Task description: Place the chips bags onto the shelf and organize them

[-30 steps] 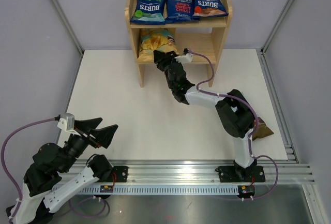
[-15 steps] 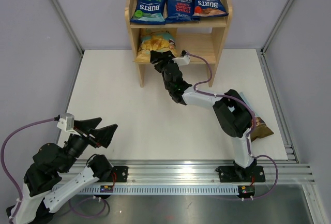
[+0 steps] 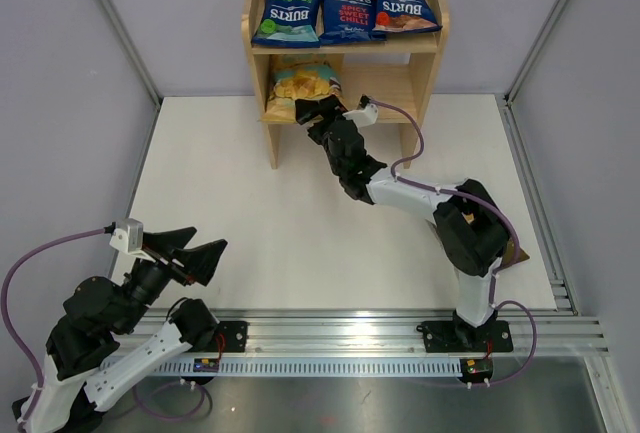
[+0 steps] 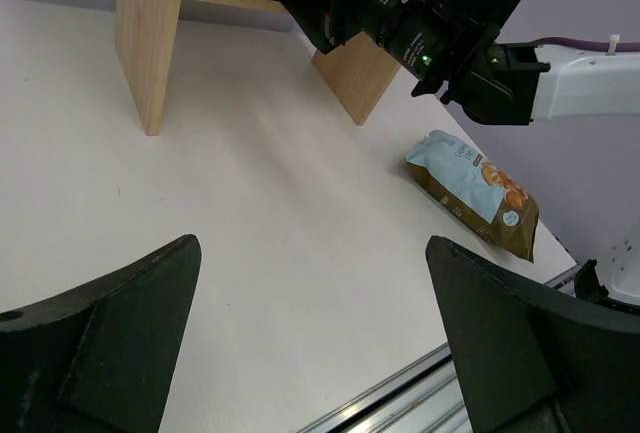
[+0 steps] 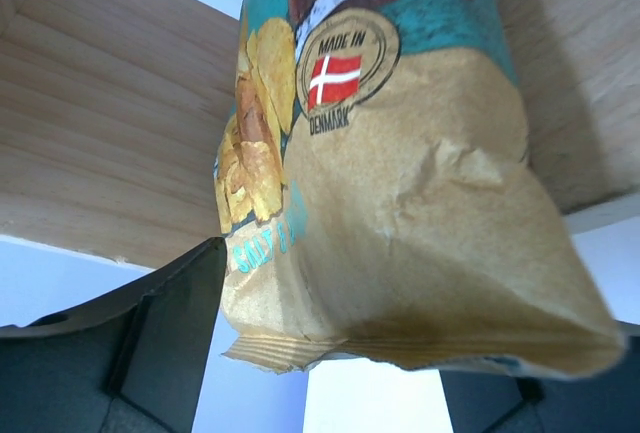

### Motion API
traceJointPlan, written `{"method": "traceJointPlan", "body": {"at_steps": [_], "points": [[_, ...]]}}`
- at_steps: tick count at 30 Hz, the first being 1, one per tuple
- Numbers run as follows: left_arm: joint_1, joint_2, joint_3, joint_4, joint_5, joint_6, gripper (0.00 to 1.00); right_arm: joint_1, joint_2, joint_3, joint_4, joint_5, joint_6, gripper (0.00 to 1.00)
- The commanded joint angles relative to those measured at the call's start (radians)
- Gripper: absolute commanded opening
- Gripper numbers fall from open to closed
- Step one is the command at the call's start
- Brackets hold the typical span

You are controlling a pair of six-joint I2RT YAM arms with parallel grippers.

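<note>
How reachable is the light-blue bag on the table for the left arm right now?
Probably not. The table between them is bare, but the light-blue bag lies at the far right edge, close by the right arm's elbow, across from the left gripper. That arm looks better placed.

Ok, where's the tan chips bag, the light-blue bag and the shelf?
tan chips bag [image 5: 400,253], right wrist view, crinkled lower front.
light-blue bag [image 4: 457,176], left wrist view, blue upper face.
shelf [image 3: 272,138], top view, left side panel.

"MADE IN DENMARK" on tan bag [image 5: 400,203]
</note>
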Motion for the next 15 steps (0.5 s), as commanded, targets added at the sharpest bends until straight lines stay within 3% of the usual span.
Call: {"method": "traceJointPlan", "body": {"at_steps": [1,5,15], "points": [[0.0,-0.049,-0.004,0.042,-0.015,0.0,0.99,-0.026,-0.075,-0.032,-0.063,-0.017,0.011,0.85],[0.0,-0.037,-0.001,0.042,-0.013,0.0,0.99,-0.034,-0.107,-0.035,-0.151,-0.032,0.033,0.99],[0.0,-0.019,0.002,0.034,-0.033,-0.008,0.99,-0.067,-0.254,-0.147,-0.231,-0.044,0.037,0.99]]}}
